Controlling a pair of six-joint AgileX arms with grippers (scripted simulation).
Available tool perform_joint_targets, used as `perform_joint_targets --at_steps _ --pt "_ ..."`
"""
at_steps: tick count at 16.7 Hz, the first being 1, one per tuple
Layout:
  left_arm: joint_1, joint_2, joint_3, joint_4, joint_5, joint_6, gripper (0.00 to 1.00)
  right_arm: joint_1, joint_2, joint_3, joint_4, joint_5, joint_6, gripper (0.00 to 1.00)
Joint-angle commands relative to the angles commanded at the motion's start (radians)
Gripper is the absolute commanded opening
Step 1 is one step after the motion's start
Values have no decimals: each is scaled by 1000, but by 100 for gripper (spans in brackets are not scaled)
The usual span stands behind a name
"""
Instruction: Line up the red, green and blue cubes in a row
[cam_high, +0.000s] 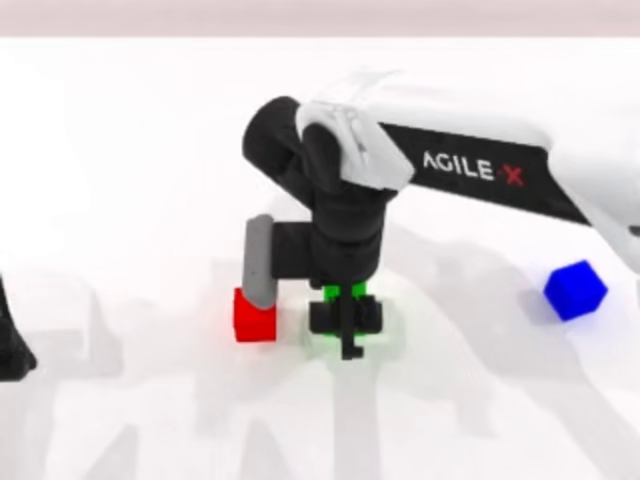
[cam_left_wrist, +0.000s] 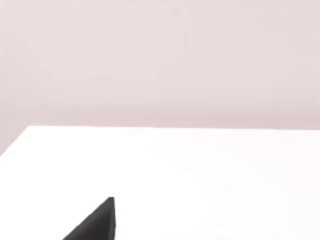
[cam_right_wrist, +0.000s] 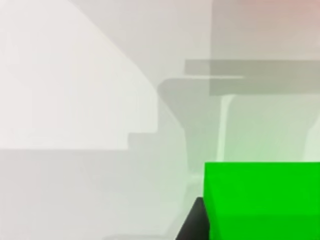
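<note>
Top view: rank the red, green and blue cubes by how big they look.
1. blue cube, fully visible, largest.
2. red cube, top edge partly covered by the right arm.
3. green cube, only slivers show around the right gripper.
Occlusion, not true size, drives this.

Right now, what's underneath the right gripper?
The green cube sits under the right gripper, just right of the red cube. Only its edges show from above; the arm covers the rest. The left arm is parked at the left edge.

Red cube: bright red. Green cube: bright green. Blue cube: deep blue. Table: plain white. Right arm: white and black, white lettering, red X.
</note>
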Motion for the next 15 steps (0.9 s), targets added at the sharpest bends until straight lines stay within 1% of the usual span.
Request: perform_joint_targets --at_steps 3,15 --pt "0 0 0 0 0 0 100 0 0 0 0 0 0 0" --pt "0 0 0 0 0 0 100 0 0 0 0 0 0 90"
